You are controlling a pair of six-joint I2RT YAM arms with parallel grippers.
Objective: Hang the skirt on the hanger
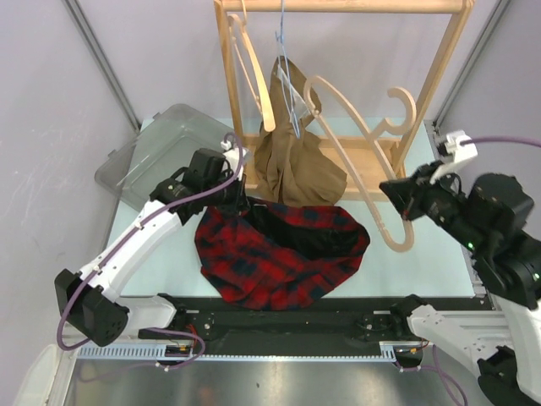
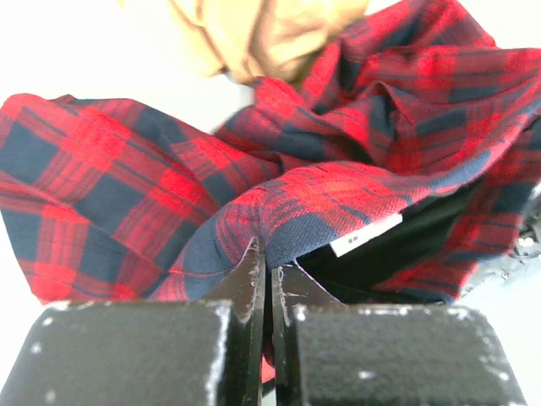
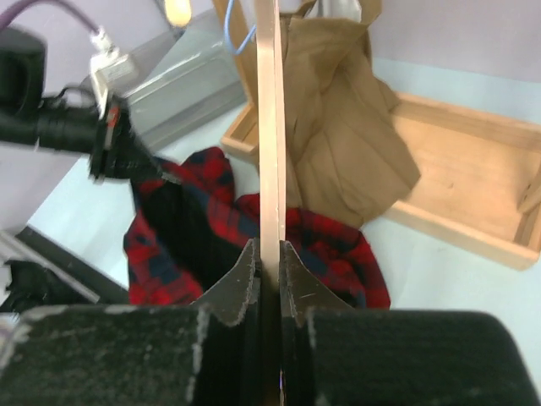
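Observation:
The red and navy plaid skirt [image 1: 287,254] lies bunched on the table, with its black lining showing at the open waist. My left gripper [image 1: 241,203] is shut on the skirt's upper left waist edge; in the left wrist view the gripper [image 2: 269,266] pinches a fold of the skirt [image 2: 127,178] beside a white label. The light wooden hanger [image 1: 359,144] hangs in the air at the skirt's right, tilted. My right gripper [image 1: 397,201] is shut on its lower arm. The right wrist view shows the hanger [image 3: 269,127] edge-on between the fingers of that gripper [image 3: 269,249], above the skirt [image 3: 338,245].
A wooden rack [image 1: 338,7] stands behind, with a box base [image 3: 473,186]. A tan garment [image 1: 296,165] hangs from it on a blue wire hanger, beside another wooden hanger [image 1: 249,63]. A clear plastic bin [image 1: 161,148] sits at the far left.

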